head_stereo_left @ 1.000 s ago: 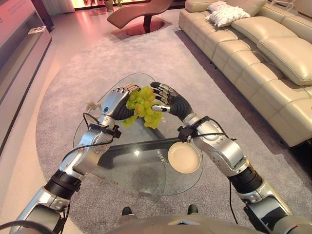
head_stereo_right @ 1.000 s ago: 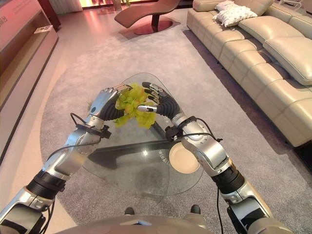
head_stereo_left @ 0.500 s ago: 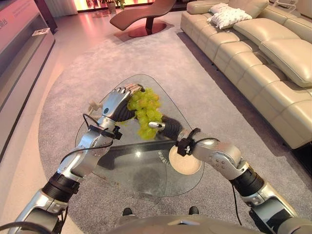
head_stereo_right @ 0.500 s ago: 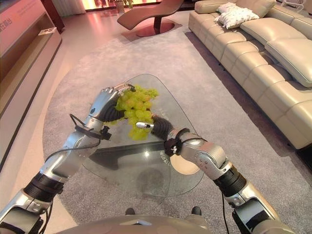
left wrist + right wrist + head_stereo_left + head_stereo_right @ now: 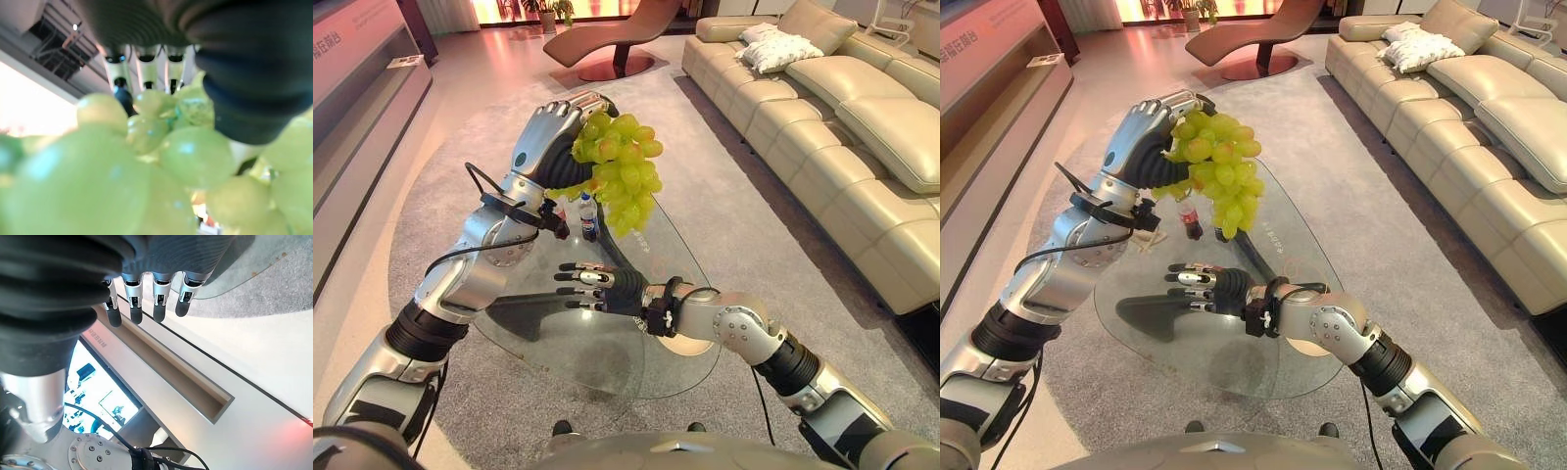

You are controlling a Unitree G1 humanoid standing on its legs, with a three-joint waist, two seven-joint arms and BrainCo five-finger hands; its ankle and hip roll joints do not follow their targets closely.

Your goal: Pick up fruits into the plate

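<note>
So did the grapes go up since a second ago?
Yes. The left hand has lifted the green grapes well above the glass table; earlier they hung lower over its far end.

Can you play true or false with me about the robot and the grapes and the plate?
1. The left hand holds the bunch of green grapes up in the air. True.
2. The grapes already lie in the round cream plate. False: they hang above the clear glass table, and the right arm covers most of the plate.
3. The right hand is holding the grapes too. False: its fingers are straight and it holds nothing, well above the table.
4. A small bottle with a dark drink stands on the table. True.
5. A cream leather sofa stands beside the grey rug. True.
</note>
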